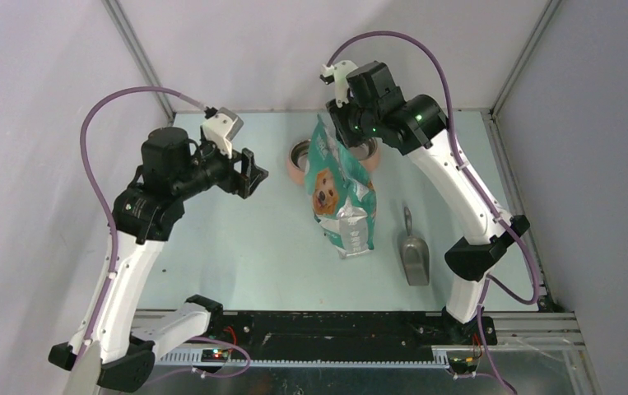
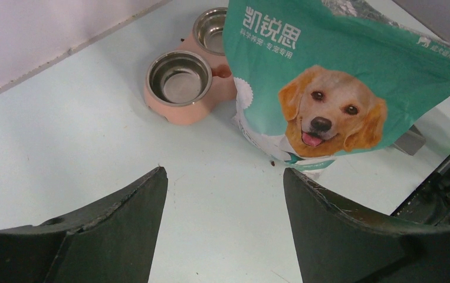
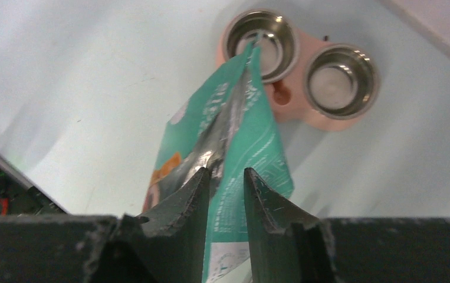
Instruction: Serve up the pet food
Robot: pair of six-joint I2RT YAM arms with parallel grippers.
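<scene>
bag [image 1: 343,197] in front of double bowl [image 1: 300,158], scoop [image 1: 414,257] right of bag

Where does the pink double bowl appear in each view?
Top external: pink double bowl far centre, partly behind the teal bag.
Left wrist: bowl upper centre-left, left of the bag.
Right wrist: bowl top centre-right, beyond the bag's top.
Shared landmark: the teal bag.

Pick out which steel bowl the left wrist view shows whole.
The nearer steel bowl; the teal dog-food bag covers part of the farther bowl.
</scene>
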